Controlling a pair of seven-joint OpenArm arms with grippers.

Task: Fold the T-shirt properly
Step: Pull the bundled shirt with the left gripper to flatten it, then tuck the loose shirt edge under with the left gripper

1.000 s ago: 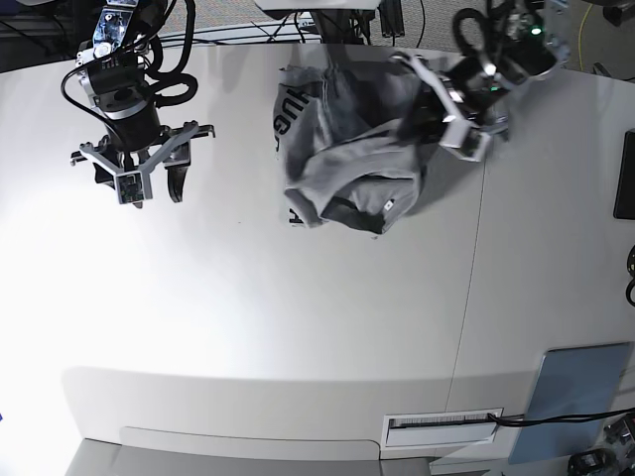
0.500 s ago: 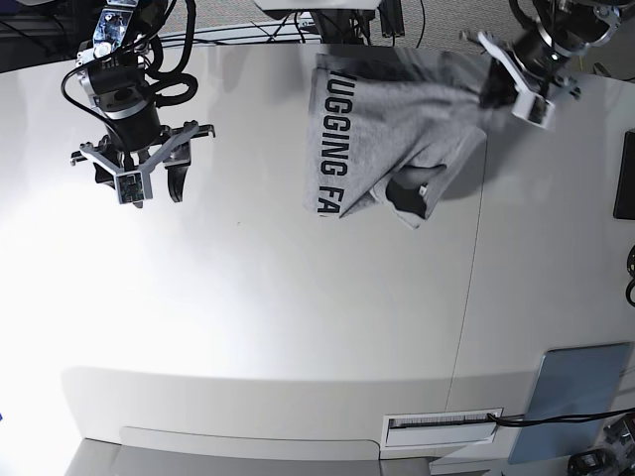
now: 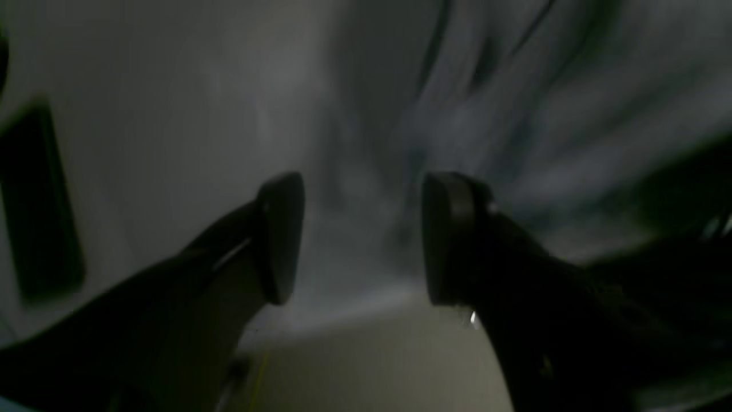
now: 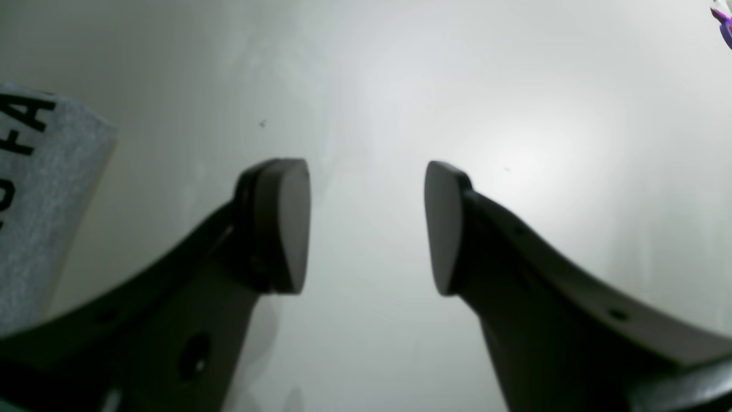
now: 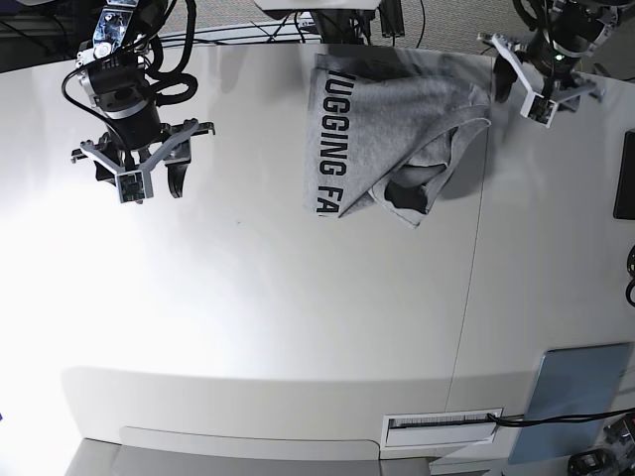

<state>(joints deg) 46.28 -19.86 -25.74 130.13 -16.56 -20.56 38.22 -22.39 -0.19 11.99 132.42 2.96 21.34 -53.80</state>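
The heather-grey T-shirt (image 5: 397,124) lies crumpled at the back of the white table, with black block lettering (image 5: 327,139) along its left edge and a folded dark-edged part (image 5: 412,193) at its front. My left gripper (image 5: 541,91) is open and empty just right of the shirt's right edge. In the left wrist view it (image 3: 360,234) is open, with blurred grey fabric (image 3: 543,114) beyond the fingers. My right gripper (image 5: 139,181) is open and empty over bare table far left of the shirt. The right wrist view shows it (image 4: 366,229) open, with the lettered shirt corner (image 4: 34,189) at left.
A table seam (image 5: 474,258) runs front to back just right of the shirt. A black flat object (image 5: 625,174) sits at the right edge. A blue-grey pad (image 5: 573,392) and a labelled slot (image 5: 442,424) are at the front right. Cables (image 5: 248,25) hang behind the table.
My left gripper dragged the bunched shirt right and back, spreading it and showing more lettering. It has since let go and opened beside the shirt. The right arm has not moved.
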